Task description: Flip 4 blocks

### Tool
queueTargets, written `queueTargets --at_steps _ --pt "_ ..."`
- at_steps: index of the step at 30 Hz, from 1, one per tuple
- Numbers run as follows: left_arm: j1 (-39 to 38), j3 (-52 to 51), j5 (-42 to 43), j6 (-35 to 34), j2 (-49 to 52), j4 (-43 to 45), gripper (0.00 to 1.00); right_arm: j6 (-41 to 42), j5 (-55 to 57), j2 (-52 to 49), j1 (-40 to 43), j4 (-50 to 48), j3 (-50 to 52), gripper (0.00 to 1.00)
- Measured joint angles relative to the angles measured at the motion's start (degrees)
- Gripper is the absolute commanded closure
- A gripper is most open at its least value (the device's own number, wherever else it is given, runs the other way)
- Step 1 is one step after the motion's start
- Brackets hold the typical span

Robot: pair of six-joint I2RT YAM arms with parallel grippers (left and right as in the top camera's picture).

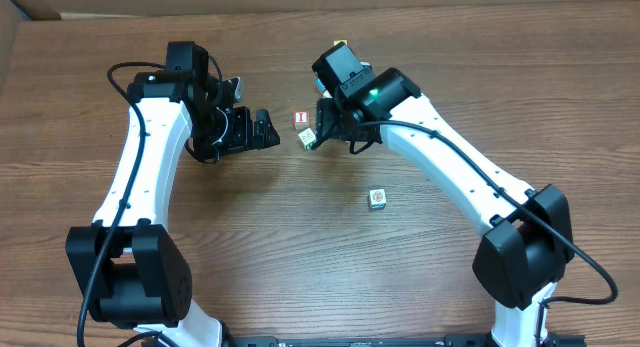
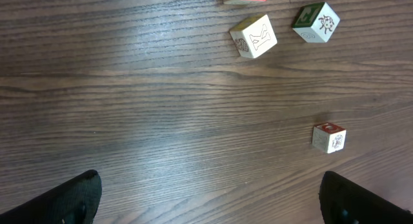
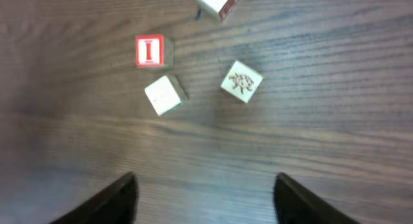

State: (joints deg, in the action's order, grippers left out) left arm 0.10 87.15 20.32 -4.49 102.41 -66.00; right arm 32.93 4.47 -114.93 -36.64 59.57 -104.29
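Dark wood-grain table (image 1: 300, 267), soft glare

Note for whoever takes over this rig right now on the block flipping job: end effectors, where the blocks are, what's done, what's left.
Left end effector: open, empty, over the table.
Right end effector: open, empty, just short of the cluster.
Blocks: red-and-white block, cream block and green-marked block grouped together; second cream block alone, apart from them.
Done: cannot tell which are flipped.
Left: check faces, flip the rest.
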Motion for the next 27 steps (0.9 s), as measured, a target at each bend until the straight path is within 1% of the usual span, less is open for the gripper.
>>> queueTargets --at_steps 2,4,12,16,23,24,27 --pt "0.0 0.0 0.0 0.0 0.0 0.0 0.00 0.1 0.9 -0.1 0.0 -2.5 1.5 0.26" --pt "0.0 0.0 0.0 0.0 0.0 0.0 0.00 1.6 1.7 -0.2 0.0 -5.7 3.7 0.30" --pt "0.0 0.0 0.0 0.0 0.0 0.0 0.00 11.5 4.4 -2.6 0.2 -21.3 14.2 0.32" --pt "0.0 0.0 0.0 0.0 0.0 0.0 0.00 13.7 5.3 -5.5 0.2 -28.2 17.1 0.33" --pt "0.0 0.0 0.0 0.0 0.0 0.0 0.00 16.7 9.5 -8.7 0.2 -31.4 18.4 0.34" --pt "0.0 0.0 0.0 0.0 0.0 0.0 0.00 17.0 9.9 -8.9 0.2 -31.7 18.4 0.36" --pt "0.0 0.0 0.0 0.0 0.0 0.0 0.00 17.4 10.9 -9.4 0.2 -32.6 18.4 0.51"
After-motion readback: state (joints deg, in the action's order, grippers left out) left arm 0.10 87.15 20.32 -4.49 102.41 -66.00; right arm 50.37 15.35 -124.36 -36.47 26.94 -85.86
